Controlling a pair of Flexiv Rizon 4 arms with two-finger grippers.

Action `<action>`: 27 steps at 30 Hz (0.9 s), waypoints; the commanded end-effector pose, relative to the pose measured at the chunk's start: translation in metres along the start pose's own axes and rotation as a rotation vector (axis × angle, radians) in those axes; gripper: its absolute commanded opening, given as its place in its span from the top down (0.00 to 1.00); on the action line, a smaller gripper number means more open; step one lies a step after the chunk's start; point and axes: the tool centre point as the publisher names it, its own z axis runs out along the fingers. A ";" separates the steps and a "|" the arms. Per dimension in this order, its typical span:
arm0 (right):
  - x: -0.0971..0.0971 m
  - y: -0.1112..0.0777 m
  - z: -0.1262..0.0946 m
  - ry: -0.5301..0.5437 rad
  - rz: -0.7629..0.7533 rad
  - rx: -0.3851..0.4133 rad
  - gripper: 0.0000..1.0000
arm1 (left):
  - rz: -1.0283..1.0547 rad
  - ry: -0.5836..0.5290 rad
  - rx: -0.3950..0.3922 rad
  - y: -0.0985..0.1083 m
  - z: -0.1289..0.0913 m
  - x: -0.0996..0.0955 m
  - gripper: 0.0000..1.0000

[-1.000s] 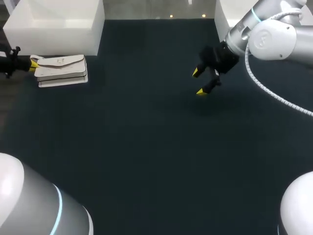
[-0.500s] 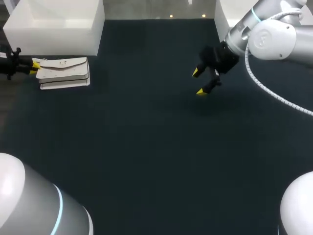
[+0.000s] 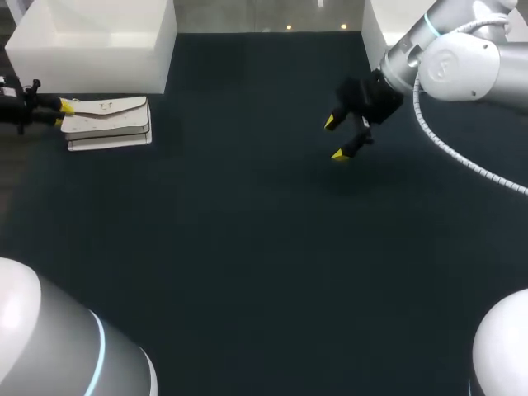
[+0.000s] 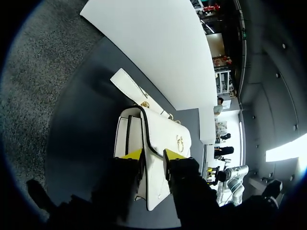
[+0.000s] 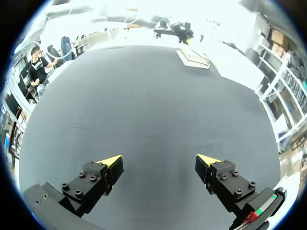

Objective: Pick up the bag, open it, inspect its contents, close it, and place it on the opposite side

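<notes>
We see the white handbag (image 3: 107,122) lying flat at the upper left of the frame on the dark table (image 3: 247,247), just in front of a white box (image 3: 91,41). Our left gripper (image 3: 63,106) meets its left end. In the left wrist view its fingers stand close together with the edge of the handbag's (image 4: 158,139) flap between them, apparently clamped on it, though the contact is hard to judge. Our right gripper (image 3: 335,139) hangs at the upper right of centre, well apart from the bag, its fingers (image 5: 110,162) spread wide over bare table.
</notes>
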 end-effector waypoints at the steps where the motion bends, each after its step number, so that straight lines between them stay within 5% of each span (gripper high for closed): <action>1: -0.001 0.000 0.001 0.001 0.000 0.000 0.00 | 0.017 0.007 -0.396 -0.005 0.005 0.001 1.00; 19: -0.001 0.000 0.001 0.001 0.000 0.000 0.00 | 0.032 0.045 -0.531 0.061 0.033 0.024 1.00; 27: -0.001 0.000 0.001 0.001 0.000 0.000 0.00 | 0.042 0.041 -0.578 0.077 0.023 0.034 1.00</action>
